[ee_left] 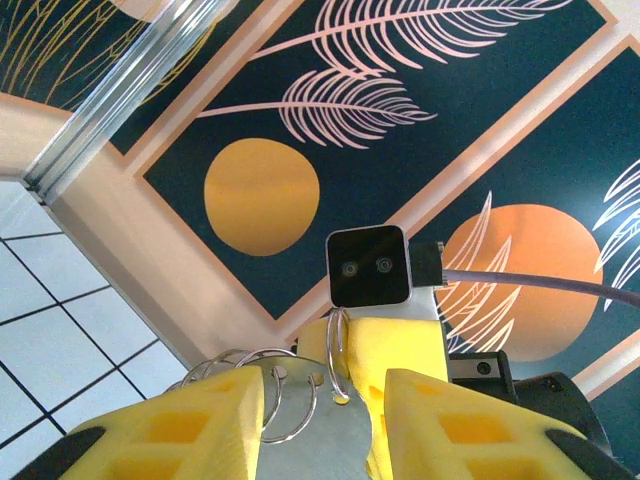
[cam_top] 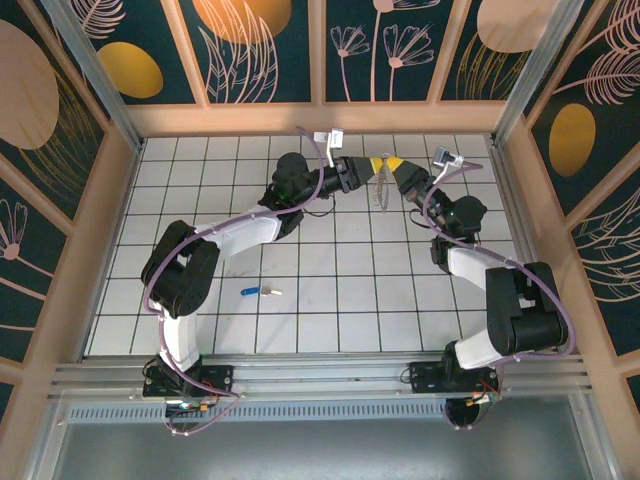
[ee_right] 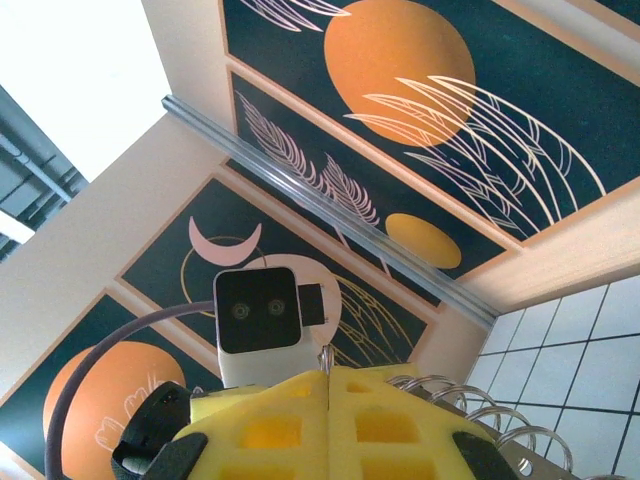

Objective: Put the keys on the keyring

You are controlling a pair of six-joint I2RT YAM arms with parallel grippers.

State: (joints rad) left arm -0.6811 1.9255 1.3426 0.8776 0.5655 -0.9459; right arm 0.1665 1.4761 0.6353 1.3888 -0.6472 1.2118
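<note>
Right wrist view: the right gripper is seen pressed together, its yellow pads meeting on a thin wire of the keyring, whose metal coils spill out just beside it. In the left wrist view the left gripper is held facing it, fingers apart, with the keyring's silvery tag lying between them. Whether the tag is pinched cannot be told.

From above, both grippers are seen raised near the far edge of the worktop, right of its middle, with the keyring hung between them. The key is found on the tiles towards the near edge, left of the middle and well apart from both grippers. Its long axis is laid along that edge, blue head to the left, blade to the right. It is judged nearer the left arm, whose elbow sits close beside it. That arm's own forearm is the thing nearest the way down. One gripper would have to be freed before the key could be fetched.
</note>
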